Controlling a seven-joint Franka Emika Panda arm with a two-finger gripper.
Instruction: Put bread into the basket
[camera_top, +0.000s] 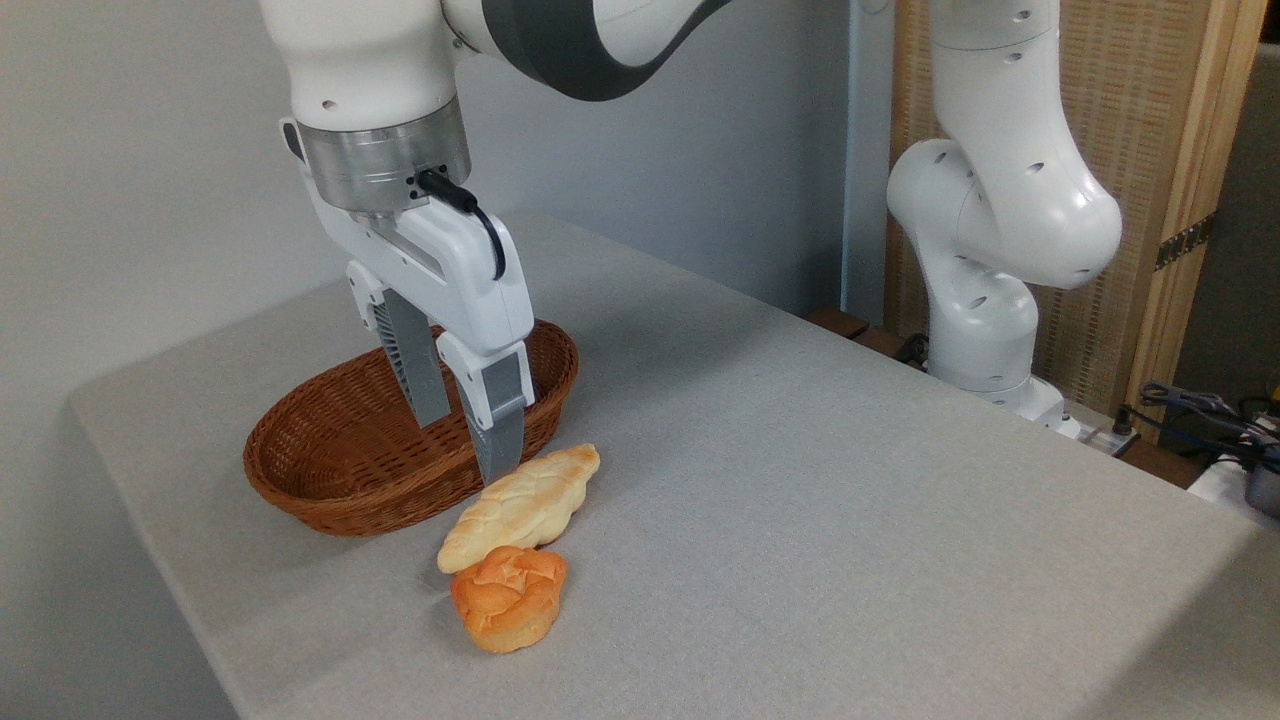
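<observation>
Pincer (468, 445) sits left of centre in the frame with its two grey fingers (500, 420) spread a modest way apart and nothing between them, so it's empty right now. Fingertips hang in front of the basket (300, 470), and the nearer one lines up in the picture with the upper end of the braided loaf (520, 508); honestly can't tell from this angle whether it's touching or how far above it is. That pale loaf lies diagonally just right of the basket's front rim. The bread (508, 596) we actually want is the little orange bun below it, toward the bottom centre, pressed right up against the loaf's lower end on the grey table (850, 480). My worry: the fingers are roughly over the bun, but a straight drop could still grab or shove the loaf. And since the two are touching, closing on the bun could drag the loaf along or nudge the bun away. Hard to see stuff: the arm (1000, 200) is cut off at the top edge, and the fingers hide part of the basket's inside.
</observation>
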